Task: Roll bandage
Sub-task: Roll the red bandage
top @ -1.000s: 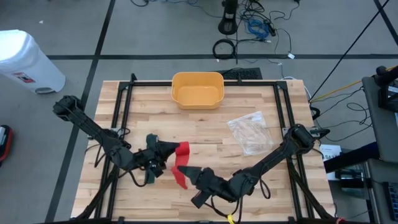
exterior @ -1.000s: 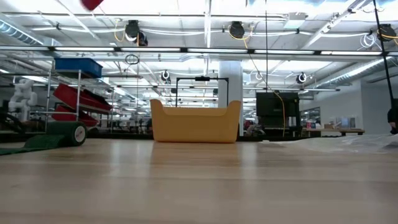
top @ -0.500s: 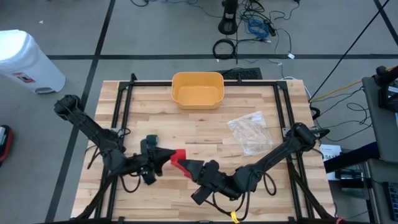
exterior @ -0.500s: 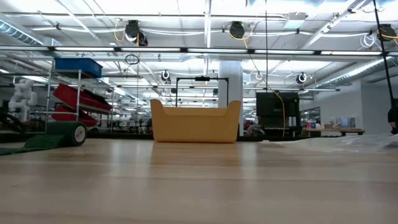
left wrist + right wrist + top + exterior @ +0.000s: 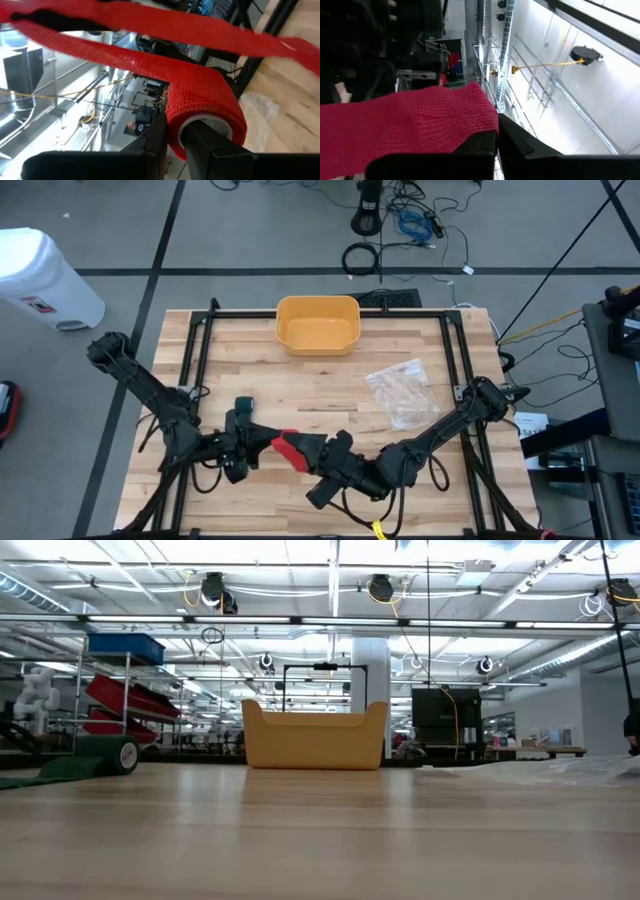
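**Red bandage held between two pincers above the bench's near side**

Here, the red bandage [image 5: 288, 446] is seen in the high view stretched between both arms, over the near part of the wooden bench [image 5: 330, 385], roughly midway across it. The roll end is gripped by the left pincer [image 5: 258, 445]: in the left wrist view the roll [image 5: 205, 112] is clamped with one dark finger [image 5: 210, 150] pushed into its white core and the other pressed against its outside, while the loose strip is drawn away from the roll across the picture. The free end of the strip is pinched by the right pincer [image 5: 308, 448], whose fingers are pressed together on the fabric; in the right wrist view the red mesh end [image 5: 415, 127] is seen lying flat just ahead of the dark fingertips [image 5: 487, 142]. The two pincers are placed close to each other, with only a short length of bandage between them.

At the far edge of the bench a yellow bin [image 5: 317, 324] is set, well apart from the arms, and a clear plastic bag [image 5: 402, 391] is laid towards the right side. In the low view the yellow bin, a dark green bandage roll with its loose strip at the left, the clear plastic bag at the right and the bench top are shown; neither arm nor the red bandage is caught there.
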Controlling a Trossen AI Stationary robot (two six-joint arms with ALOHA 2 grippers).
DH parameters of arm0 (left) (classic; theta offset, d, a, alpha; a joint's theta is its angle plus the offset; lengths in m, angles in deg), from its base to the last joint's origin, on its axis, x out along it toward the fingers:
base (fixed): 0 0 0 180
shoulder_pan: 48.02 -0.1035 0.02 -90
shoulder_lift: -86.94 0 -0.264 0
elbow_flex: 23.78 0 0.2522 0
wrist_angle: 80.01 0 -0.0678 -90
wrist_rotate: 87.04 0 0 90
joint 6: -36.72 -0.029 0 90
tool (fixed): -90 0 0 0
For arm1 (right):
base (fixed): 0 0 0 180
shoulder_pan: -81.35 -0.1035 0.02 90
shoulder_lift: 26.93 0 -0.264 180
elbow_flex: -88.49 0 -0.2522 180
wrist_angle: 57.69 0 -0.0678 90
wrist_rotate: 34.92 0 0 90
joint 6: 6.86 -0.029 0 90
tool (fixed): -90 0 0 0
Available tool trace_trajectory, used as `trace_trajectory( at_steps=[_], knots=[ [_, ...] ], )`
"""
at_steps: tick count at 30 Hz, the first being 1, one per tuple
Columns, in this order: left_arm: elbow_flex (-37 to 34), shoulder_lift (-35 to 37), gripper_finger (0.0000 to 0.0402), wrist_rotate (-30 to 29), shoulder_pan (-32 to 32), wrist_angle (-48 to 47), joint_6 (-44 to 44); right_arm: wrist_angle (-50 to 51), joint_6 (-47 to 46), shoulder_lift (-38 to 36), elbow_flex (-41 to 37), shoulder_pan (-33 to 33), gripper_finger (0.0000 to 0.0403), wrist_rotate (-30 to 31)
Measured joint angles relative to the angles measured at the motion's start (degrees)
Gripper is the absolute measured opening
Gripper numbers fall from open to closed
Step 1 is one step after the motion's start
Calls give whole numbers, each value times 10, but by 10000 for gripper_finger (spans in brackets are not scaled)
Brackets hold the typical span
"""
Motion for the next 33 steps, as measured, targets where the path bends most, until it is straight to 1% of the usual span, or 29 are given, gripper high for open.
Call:
trace_trajectory(
  at_steps=[6, 12, 18, 23, 29, 33],
  knots=[
    [0, 0, 56, 2, 0, -10, 15, 0, -12, 0, 0, 5, 0, 1],
    [0, 0, 56, 37, 0, -40, 17, 1, -25, -2, 0, 19, 0, 1],
    [0, 0, 56, 46, 0, -64, 30, 5, -29, -13, 0, 32, 0, 1],
    [1, 0, 56, 49, 0, -65, 30, 11, -54, -28, 0, 39, 0, -1],
    [1, 0, 57, 76, 0, -67, 30, 25, -78, -33, 0, 50, 0, -1],
    [0, 0, 57, 78, 0, -67, 30, 27, -110, -33, 0, 59, 0, -2]
  ],
)
